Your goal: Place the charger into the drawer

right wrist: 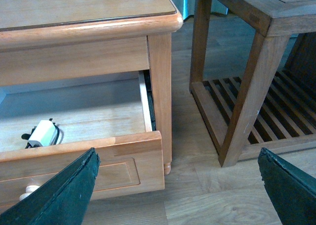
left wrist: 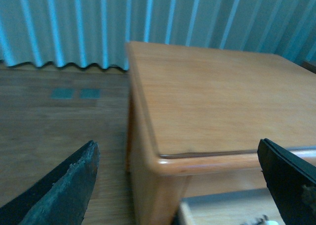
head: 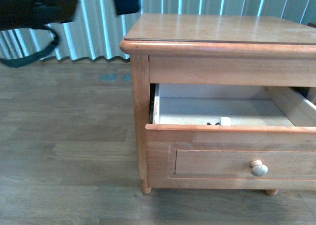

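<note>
wooden drawer (head: pixel 197 160), its front with the round pale knob (head: pixel 258 168) nearest, stood pulled well out of the nightstand (head: pixel 217 27). just behind that front wall, on the pale drawer floor, lay the charger (right wrist: pixel 43 134), a white block wound with black cable, touching neither pincer. its long axis ran slantwise from the front wall toward the back. the right pincer (right wrist: pixel 177 153) hung spread wide and empty above the nightstand's right front corner, and the charger lay lower, away from that corner, toward the drawer's middle. the left pincer (left wrist: pixel 177 143), also spread wide and empty, hovered higher, over the nightstand's left front corner. the right arm seemed the nearer. with the charger inside, the coming move looked like a push on the drawer front, not a grasp. a ribbed curtain (head: pixel 222 0) hung beyond.
</note>
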### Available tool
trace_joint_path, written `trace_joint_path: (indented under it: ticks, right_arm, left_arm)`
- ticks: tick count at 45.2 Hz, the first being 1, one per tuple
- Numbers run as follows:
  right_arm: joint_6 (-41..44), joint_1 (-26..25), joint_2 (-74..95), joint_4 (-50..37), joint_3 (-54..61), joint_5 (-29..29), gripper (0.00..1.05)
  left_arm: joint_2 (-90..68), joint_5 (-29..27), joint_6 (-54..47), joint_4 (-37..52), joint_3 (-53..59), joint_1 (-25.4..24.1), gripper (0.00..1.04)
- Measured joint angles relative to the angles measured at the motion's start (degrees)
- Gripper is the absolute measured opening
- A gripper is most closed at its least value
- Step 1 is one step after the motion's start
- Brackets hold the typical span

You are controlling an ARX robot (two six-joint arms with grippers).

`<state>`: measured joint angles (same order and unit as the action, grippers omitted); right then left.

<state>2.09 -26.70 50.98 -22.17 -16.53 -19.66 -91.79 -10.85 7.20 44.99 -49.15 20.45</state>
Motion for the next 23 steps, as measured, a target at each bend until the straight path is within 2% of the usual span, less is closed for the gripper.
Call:
trace_joint_path:
  ticks: [7, 14, 23]
  right_arm:
    - [0.0, 0.0, 0.0, 0.0, 0.0, 0.0, 0.96]
    - [0.0, 0.0, 0.0, 0.0, 0.0, 0.0, 0.96]
    - [0.0, 0.0, 0.0, 0.0, 0.0, 0.0, 0.96]
  left_arm:
    - [11.3, -5.9, 2.0, 0.4, 11.3, -4.5, 0.99]
    - [25.1, -10.7, 2.6, -3.0, 22.1, -9.0, 0.99]
    - [39.5, -13.9, 2.5, -5.9, 31.8, -13.6, 0.99]
